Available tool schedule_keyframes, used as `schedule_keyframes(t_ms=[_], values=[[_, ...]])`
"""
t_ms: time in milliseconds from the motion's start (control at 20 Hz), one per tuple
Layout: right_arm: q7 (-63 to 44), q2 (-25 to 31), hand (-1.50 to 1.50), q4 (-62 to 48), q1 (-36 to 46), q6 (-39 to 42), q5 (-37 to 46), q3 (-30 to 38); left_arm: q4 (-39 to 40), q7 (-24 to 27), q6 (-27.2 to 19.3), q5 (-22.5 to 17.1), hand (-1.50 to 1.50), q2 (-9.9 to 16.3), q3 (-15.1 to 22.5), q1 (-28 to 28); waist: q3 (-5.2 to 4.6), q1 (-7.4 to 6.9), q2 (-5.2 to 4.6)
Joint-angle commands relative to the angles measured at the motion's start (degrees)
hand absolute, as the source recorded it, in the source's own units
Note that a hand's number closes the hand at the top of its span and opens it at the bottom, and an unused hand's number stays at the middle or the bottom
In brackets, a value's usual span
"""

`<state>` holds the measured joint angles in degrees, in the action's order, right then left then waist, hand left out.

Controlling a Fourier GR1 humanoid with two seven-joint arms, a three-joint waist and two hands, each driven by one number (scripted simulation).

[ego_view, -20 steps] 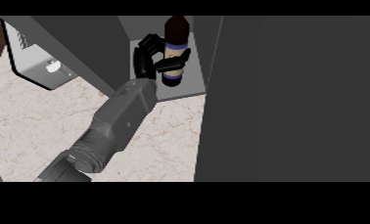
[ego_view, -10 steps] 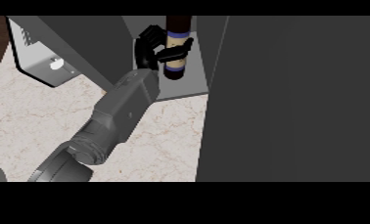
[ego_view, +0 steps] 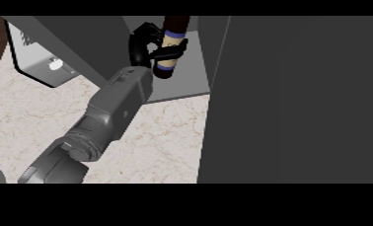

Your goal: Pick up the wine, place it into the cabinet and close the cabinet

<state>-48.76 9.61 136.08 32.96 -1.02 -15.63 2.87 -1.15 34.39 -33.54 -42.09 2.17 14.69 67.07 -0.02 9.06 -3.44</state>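
Observation:
The wine bottle (ego_view: 173, 47), dark with a tan label and blue bands, leans to the right inside the open cabinet (ego_view: 182, 81), over its grey floor. My left hand (ego_view: 143, 47) is shut on it: the thumb crosses the label's near side and the fingers curl round the far left side. The grey forearm runs up from the lower left corner. Whether the bottle's base touches the cabinet floor is not clear from this view. My right hand does not show.
A large dark cabinet door (ego_view: 291, 101) fills the right half of the view, close beside the bottle. At the left, a light panel with a round knob (ego_view: 55, 64) stands open. Marble counter (ego_view: 171, 136) lies below the cabinet.
My left hand has carried the bottle further up the view, deeper into the cabinet, and the forearm has stretched after it.

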Motion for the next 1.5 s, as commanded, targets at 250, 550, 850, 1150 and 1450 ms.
schedule_keyframes(t_ms=[250,550,850,1150,1450], values=[[-0.29,-0.37,-1.50,0.84,-0.04,-0.27,-0.89,0.02,1.13,-1.75,-7.56,5.14,1.50,4.03,4.82,-1.26,-0.08,0.90,-0.68],[0.83,-0.88,-1.50,1.31,-0.88,0.48,-0.29,-1.36,1.13,-2.89,-10.76,5.64,1.50,3.68,5.13,-2.60,-0.14,1.04,-0.97],[0.22,-0.76,-1.50,1.95,-1.17,0.88,-1.09,-1.60,1.11,-4.48,-7.55,7.14,-1.50,4.34,6.50,-2.85,-0.20,1.51,-0.79],[0.03,-0.20,-1.50,1.05,-0.18,0.52,-0.56,-0.53,1.11,-5.47,-5.36,6.95,-1.50,5.76,6.25,-4.03,-0.27,0.52,-0.53],[-0.50,-0.10,-1.50,1.64,0.42,0.62,-0.52,-1.39,1.07,-3.48,-3.11,7.24,-1.50,6.74,6.43,-4.67,-0.32,-0.04,-0.27]])
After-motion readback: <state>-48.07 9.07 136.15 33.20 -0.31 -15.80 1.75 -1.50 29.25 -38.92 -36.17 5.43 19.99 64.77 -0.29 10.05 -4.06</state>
